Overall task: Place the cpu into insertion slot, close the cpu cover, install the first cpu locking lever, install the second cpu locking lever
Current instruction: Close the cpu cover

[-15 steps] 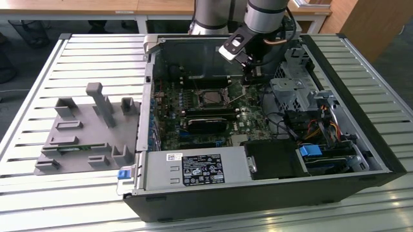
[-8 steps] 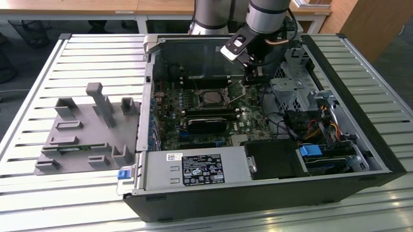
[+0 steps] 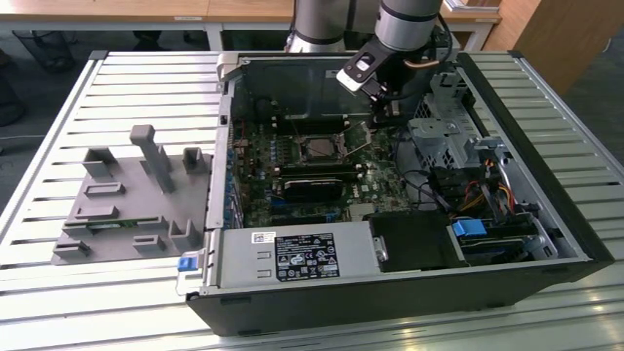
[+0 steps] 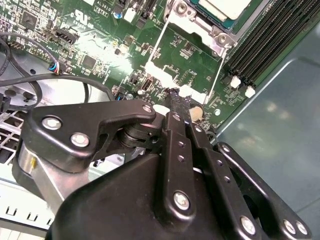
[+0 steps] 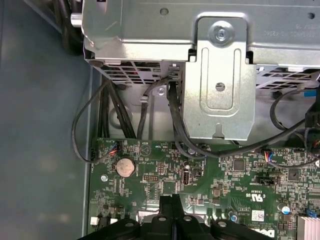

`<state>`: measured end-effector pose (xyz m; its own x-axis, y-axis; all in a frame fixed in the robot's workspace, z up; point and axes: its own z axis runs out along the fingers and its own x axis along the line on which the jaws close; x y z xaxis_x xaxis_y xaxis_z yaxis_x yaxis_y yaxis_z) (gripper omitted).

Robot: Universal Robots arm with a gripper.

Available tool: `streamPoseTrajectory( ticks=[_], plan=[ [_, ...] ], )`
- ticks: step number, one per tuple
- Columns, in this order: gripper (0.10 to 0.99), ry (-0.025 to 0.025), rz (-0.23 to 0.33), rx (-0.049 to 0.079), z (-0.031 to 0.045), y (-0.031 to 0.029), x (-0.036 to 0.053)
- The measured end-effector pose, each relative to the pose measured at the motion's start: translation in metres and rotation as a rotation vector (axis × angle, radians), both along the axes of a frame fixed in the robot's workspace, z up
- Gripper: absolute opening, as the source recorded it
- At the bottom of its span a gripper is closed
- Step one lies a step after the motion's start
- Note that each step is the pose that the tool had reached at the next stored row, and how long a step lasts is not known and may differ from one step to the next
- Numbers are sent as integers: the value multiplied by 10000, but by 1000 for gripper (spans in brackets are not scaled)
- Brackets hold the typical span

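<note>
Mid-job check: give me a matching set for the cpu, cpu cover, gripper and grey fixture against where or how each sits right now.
Things:
1. cpu
2. cpu cover
3. gripper
4. grey fixture

Places or states:
A. tilted up, open
B. on the table, at the exterior view's left of the computer case
C. lying in the insertion slot
D. at the cover's free edge

Pairs: 1-C, 2-A, 3-D, 4-B.

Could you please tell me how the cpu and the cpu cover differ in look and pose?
The cpu is a solid pale plate; the cpu cover is a thin silver frame with board showing through its window. The cpu lies flat in the insertion slot; the cpu cover is swung open off it. The gripper is at the cover's free edge, apart from the cpu. Both are square and metallic.
</note>
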<state>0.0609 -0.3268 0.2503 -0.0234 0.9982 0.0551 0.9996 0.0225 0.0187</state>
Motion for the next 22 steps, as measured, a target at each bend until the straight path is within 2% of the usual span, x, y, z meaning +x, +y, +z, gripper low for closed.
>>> streamPoseTrajectory(
  ticks=[15,22],
  plan=[
    [106,103,-1,-15,-23,8,91],
    [106,178,0,-14,-42,12,130]
  ],
)
